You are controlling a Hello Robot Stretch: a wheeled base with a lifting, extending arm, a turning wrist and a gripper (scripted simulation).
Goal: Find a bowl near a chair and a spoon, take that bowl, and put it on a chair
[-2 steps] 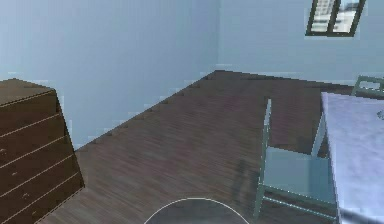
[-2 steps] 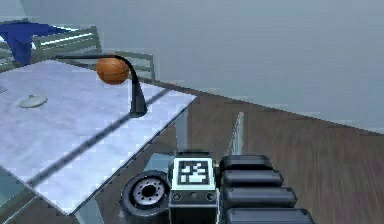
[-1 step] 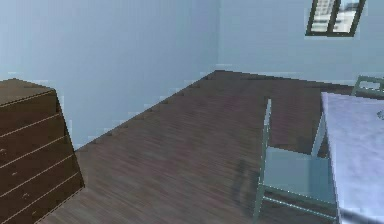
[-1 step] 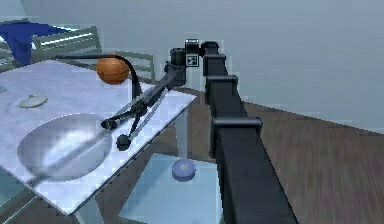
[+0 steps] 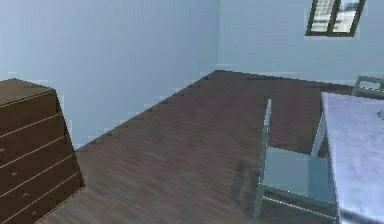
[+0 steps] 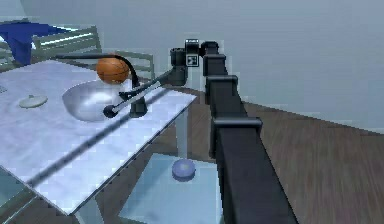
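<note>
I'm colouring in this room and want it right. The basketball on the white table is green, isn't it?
No, the colour is wrong. The basketball on the white table is orange, not green. The arm side view shows it.

The dresser (image 5: 35, 150) is cut off by the forward view's left and bottom edges, the table (image 5: 355, 140) by its right edge. The gripper (image 6: 118, 108) overlaps the bowl (image 6: 80, 98); whether it holds anything cannot be told. The flat item (image 6: 33, 101) toward the table's cut-off corner is too small to identify.
</note>
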